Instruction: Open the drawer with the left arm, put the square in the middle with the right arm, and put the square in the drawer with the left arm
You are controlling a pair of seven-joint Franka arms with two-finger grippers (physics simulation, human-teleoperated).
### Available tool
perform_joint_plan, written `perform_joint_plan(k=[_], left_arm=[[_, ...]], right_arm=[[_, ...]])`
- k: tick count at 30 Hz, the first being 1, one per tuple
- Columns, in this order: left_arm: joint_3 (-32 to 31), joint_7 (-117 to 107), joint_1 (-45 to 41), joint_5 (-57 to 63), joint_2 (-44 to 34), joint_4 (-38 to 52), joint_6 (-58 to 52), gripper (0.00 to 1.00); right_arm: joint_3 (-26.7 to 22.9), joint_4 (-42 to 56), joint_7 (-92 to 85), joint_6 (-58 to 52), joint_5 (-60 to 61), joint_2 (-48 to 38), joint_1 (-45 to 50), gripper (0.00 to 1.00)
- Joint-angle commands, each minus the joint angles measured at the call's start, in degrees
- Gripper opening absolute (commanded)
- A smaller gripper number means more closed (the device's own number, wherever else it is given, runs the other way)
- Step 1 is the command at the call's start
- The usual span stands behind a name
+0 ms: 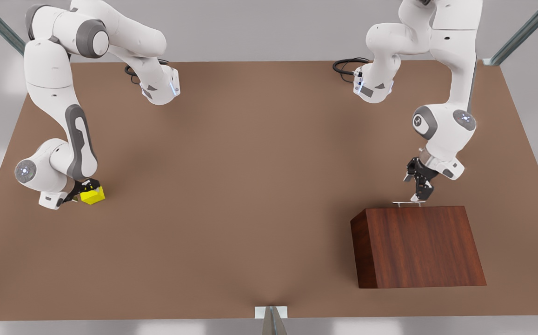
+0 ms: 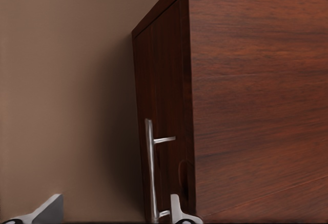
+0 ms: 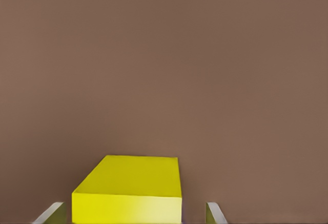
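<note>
The dark wood-grain cabinet [image 1: 417,246] stands at the front view's right, its drawer [image 2: 161,106] flush with the cabinet body. The silver bar handle [image 1: 408,203] [image 2: 150,167] sits on the drawer's front. My left gripper [image 1: 418,197] [image 2: 110,211] is open at the handle, and the bar lies between its fingertips [image 2: 48,208]. The yellow square [image 1: 93,195] [image 3: 128,188] rests on the table at the front view's left. My right gripper [image 1: 82,190] [image 3: 133,215] is low over the table and open around the square, with a gap between each fingertip [image 3: 212,212] and the square's sides.
The plain brown tabletop [image 1: 250,186] stretches between the two arms. Both arm bases stand at the far edge, with black cables [image 1: 345,65] beside them. A small grey bracket [image 1: 271,312] sits at the near edge.
</note>
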Motion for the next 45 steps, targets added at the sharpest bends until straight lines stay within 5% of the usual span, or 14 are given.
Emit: perform_joint_plan(k=[1,12,14,17,26,33,40,41,45], left_arm=[[0.0,0.0,0.2,-0.3,0.2,0.1,0.0,1.0],[0.0,0.0,0.4,-0.8,3.2,0.3,2.4,1.0],[0.0,0.0,0.4,-1.5,3.4,0.3,2.9,1.0],[0.0,0.0,0.4,-2.2,4.3,0.4,3.4,1.0],[0.0,0.0,0.6,-2.2,5.6,0.2,3.3,1.0],[0.5,0.0,0.6,-2.2,4.2,0.0,-0.7,1.0],[1.0,0.2,0.5,-2.1,2.3,-1.9,-1.9,1.0],[1.1,0.2,0.5,-2.1,1.8,-2.6,-2.0,1.0],[1.5,0.1,0.4,-2.1,0.7,-3.7,-2.7,1.0]], right_arm=[[0.0,-0.1,-0.1,0.5,0.0,0.2,0.0,1.0],[-0.3,-1.7,-1.5,1.6,2.1,2.6,-0.2,0.93],[-0.5,-1.7,-1.7,1.8,2.1,2.5,0.2,0.72],[-0.6,-1.8,-1.1,1.4,2.2,2.3,0.3,0.6],[-0.4,-1.8,-1.0,-1.0,2.0,-1.5,0.6,0.6],[-0.4,0.4,25.7,-4.8,4.1,-6.0,19.2,0.6],[1.6,13.4,47.0,-4.2,12.4,4.2,35.8,0.6],[4.8,17.8,54.7,-4.2,12.4,6.4,35.9,0.6],[5.3,26.4,80.5,-4.0,12.4,13.2,45.9,0.6]])
